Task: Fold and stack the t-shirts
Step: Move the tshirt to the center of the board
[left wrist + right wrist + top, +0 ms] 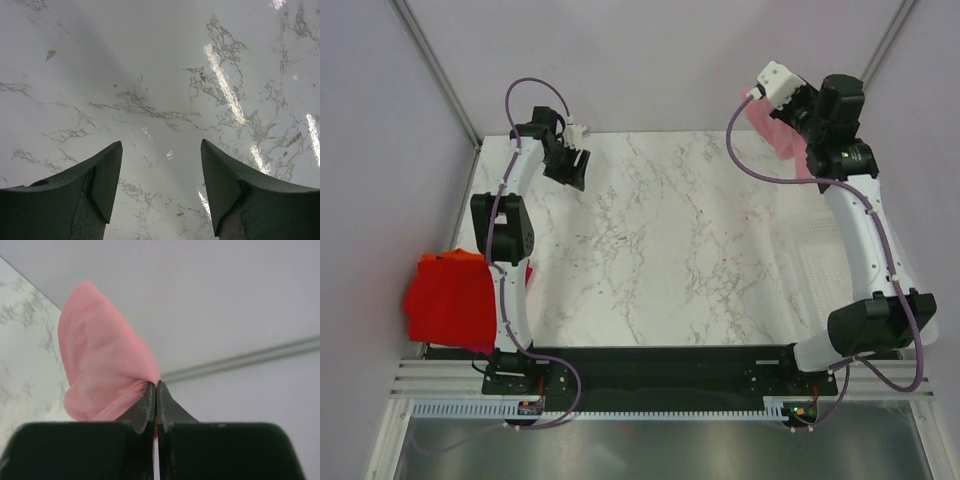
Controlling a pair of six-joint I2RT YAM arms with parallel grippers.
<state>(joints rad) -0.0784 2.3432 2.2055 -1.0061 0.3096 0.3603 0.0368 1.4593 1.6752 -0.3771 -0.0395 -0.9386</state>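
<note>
Bunched pink t-shirt (100,365) in clamped right hand (156,390), long axis outward

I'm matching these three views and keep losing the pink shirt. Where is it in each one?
Top external: pink shirt upper right, near the table's far corner.
Left wrist: not in it.
Right wrist: left of centre, pinched in the right gripper.
Shared landmark: the marble table.
</note>
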